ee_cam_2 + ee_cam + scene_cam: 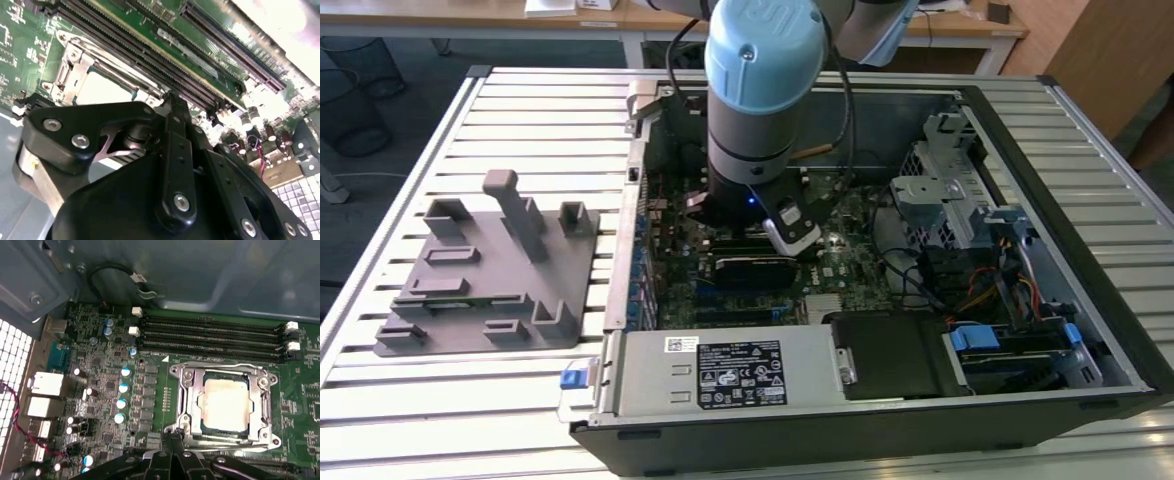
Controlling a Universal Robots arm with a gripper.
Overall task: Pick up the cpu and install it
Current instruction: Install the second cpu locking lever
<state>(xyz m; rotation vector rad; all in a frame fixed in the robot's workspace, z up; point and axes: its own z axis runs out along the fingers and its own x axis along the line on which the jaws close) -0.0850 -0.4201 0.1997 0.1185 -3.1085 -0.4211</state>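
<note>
Cpu [225, 404] lies seated in the socket [223, 405] on the motherboard [105, 385]. Claw [172, 439] hovers just beside the socket's edge, fingers pressed together, holding nothing.

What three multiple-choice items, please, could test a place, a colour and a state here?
1. Where is the cpu?
A. in a drawer
B. in the socket
C. on a shelf

2. What colour is the arm's joint cap?
A. red
B. yellow
C. light blue

3. The computer case is:
A. open
B. shut
C. boxed up

Key: 1 B, the metal frame surrounds it in the first wrist view; 2 C, the exterior view shows it; 3 A, its inside lies exposed.
</note>
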